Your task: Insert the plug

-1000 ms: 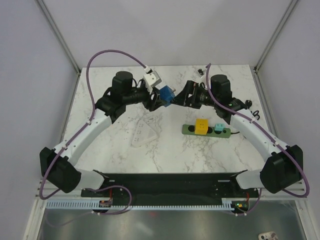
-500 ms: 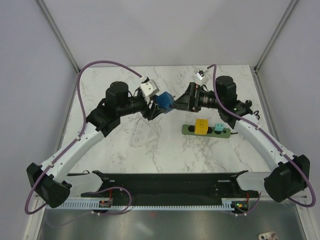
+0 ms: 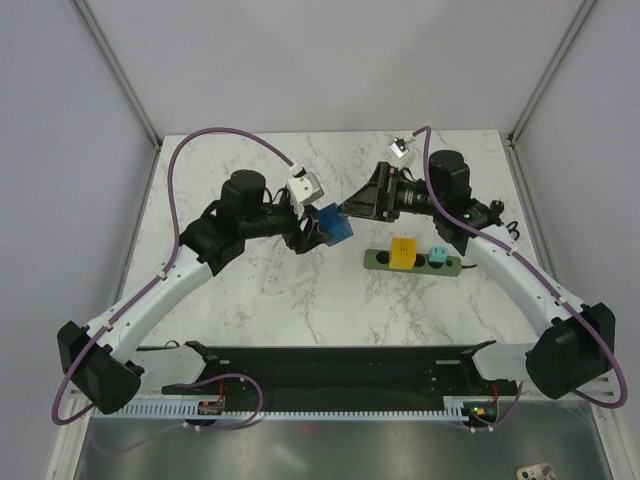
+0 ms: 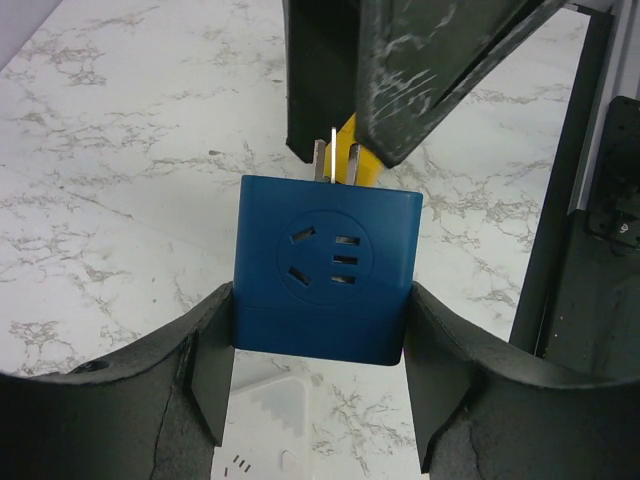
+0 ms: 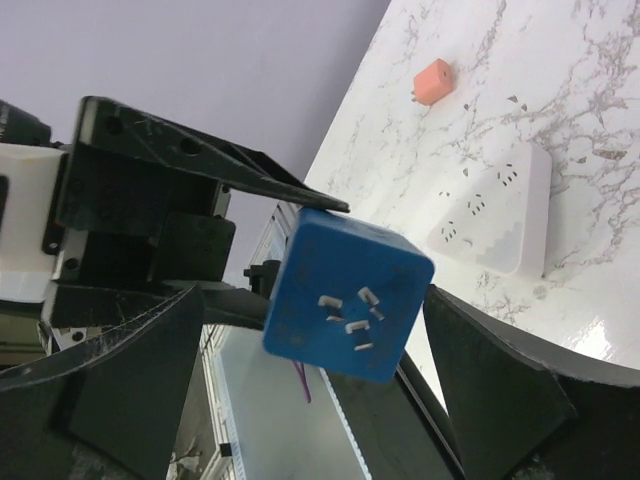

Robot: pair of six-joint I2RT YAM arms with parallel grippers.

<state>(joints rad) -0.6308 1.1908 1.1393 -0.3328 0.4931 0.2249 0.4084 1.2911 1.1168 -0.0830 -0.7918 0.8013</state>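
Observation:
The yellow plug sits on the dark green socket strip, right of centre, apart from both grippers. A sliver of it shows in the left wrist view. My left gripper is shut on a blue cube and holds it above the table. Its socket face shows in the left wrist view, and its prongs face the right wrist camera. My right gripper is open, its fingers on either side of the cube's pronged end.
A teal plug sits on the green strip to the right of the yellow one. A white power strip lies under the left arm and shows in the right wrist view. A small orange block lies beyond it.
The left gripper has carried the blue cube toward the near side and slightly right. The right gripper has stayed close to the cube's pronged end.

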